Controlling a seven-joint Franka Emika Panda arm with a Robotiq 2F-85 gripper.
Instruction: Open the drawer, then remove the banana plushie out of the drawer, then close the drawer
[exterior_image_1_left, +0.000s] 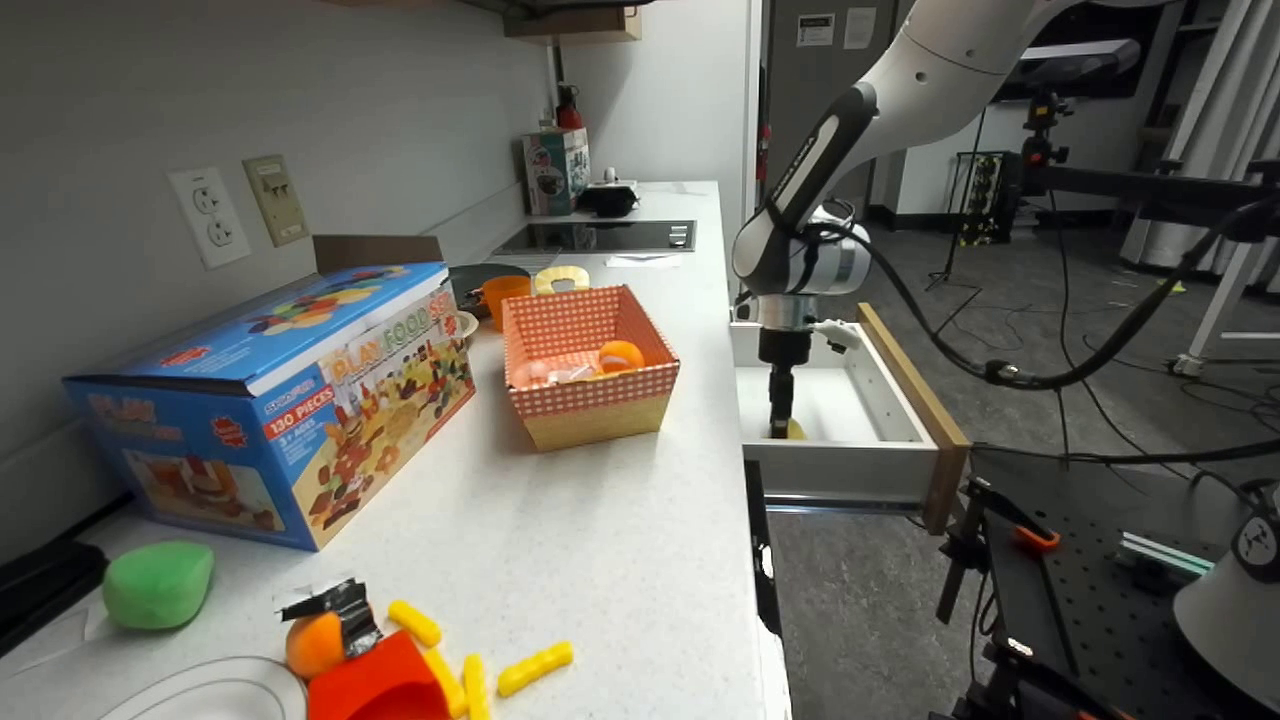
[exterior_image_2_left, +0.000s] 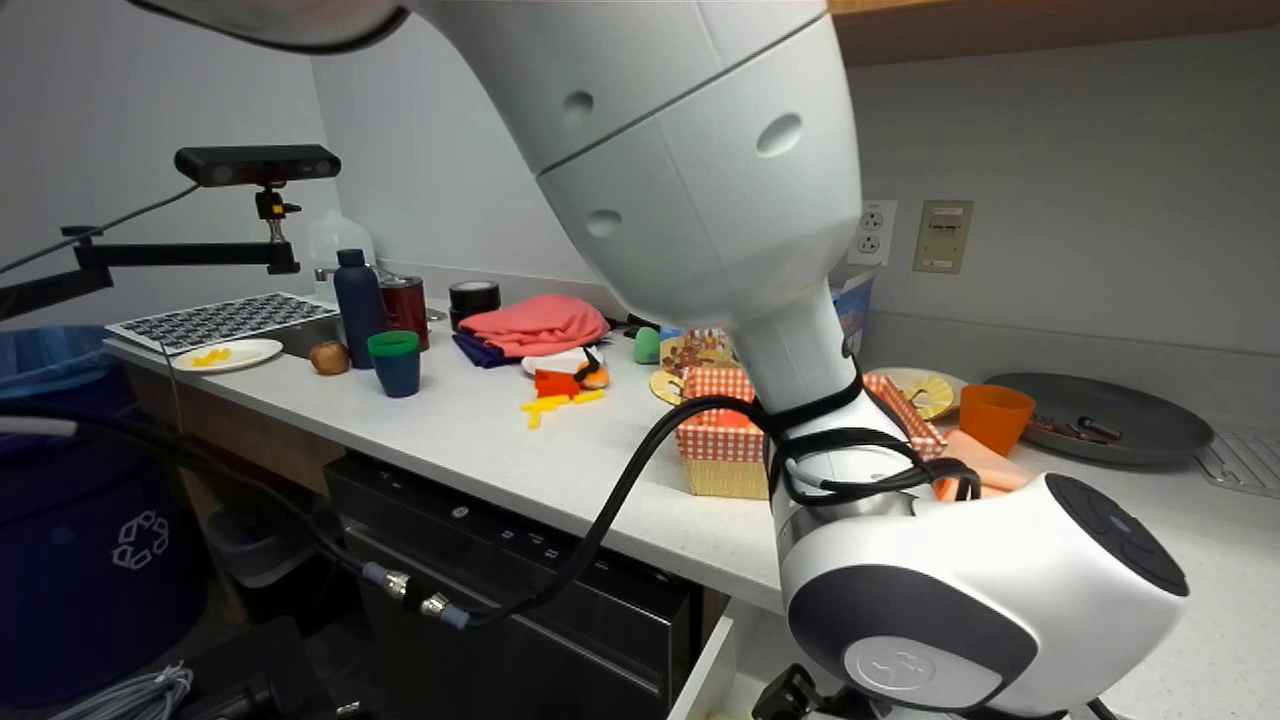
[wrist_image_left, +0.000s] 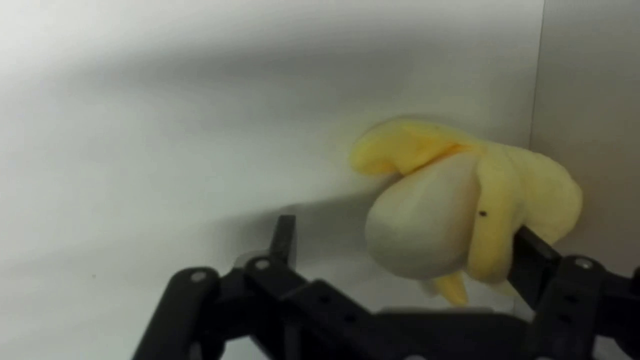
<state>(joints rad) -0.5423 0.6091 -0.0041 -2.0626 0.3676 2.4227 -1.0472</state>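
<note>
Removal appears in hand: in an exterior view, a Panda arm (exterior_image_1_left: 925, 85) points its end effector (exterior_image_1_left: 783, 428) to 6 o'clock inside the open drawer (exterior_image_1_left: 845, 470); in an exterior view, the arm slants from 12 to 4. In the wrist view, parted fingers (wrist_image_left: 285, 240) flank the banana plushie (wrist_image_left: 462, 205) toward 3 o'clock; closing, then lifting, should follow.

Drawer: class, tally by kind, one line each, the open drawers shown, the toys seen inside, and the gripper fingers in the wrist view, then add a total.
Open drawer: 1
Banana plushie, the toy inside: 1
Gripper fingers: 2
Total: 4
</note>
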